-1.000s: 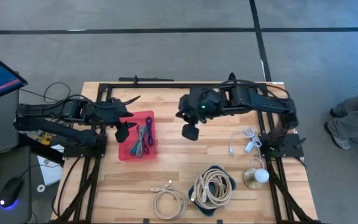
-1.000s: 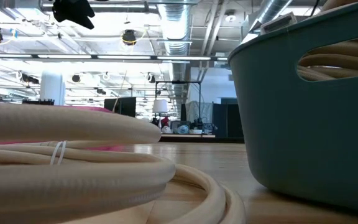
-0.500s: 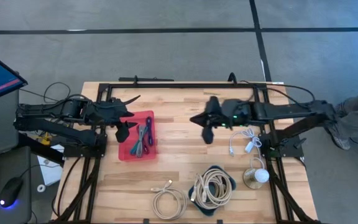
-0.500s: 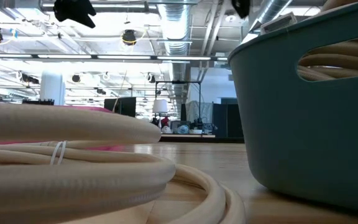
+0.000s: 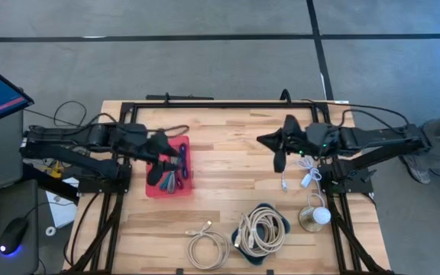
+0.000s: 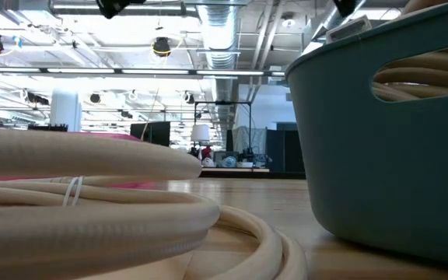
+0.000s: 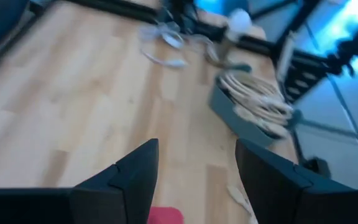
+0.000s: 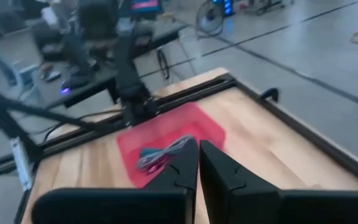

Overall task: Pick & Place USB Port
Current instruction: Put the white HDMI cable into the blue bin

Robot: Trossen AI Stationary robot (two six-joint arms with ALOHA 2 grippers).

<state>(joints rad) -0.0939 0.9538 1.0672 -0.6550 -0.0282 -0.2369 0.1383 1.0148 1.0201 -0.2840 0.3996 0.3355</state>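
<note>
Reaching over the shallow red plastic tray (image 5: 180, 186) at the left of the wooden slatted table (image 5: 228, 198), the left gripper (image 5: 164, 162) holds its dark fingers (image 7: 135, 171) spread apart with nothing between them. Bundled grey and purple USB cables (image 5: 173, 177) lie inside that tray. The right gripper (image 5: 277, 153) hangs above the table's middle right, near a loose white cable with a plug (image 5: 302, 177), its fingers (image 8: 185, 163) pressed together, empty.

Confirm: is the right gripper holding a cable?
No: the right gripper has its fingers shut together with nothing between them, above the wooden table.
</note>
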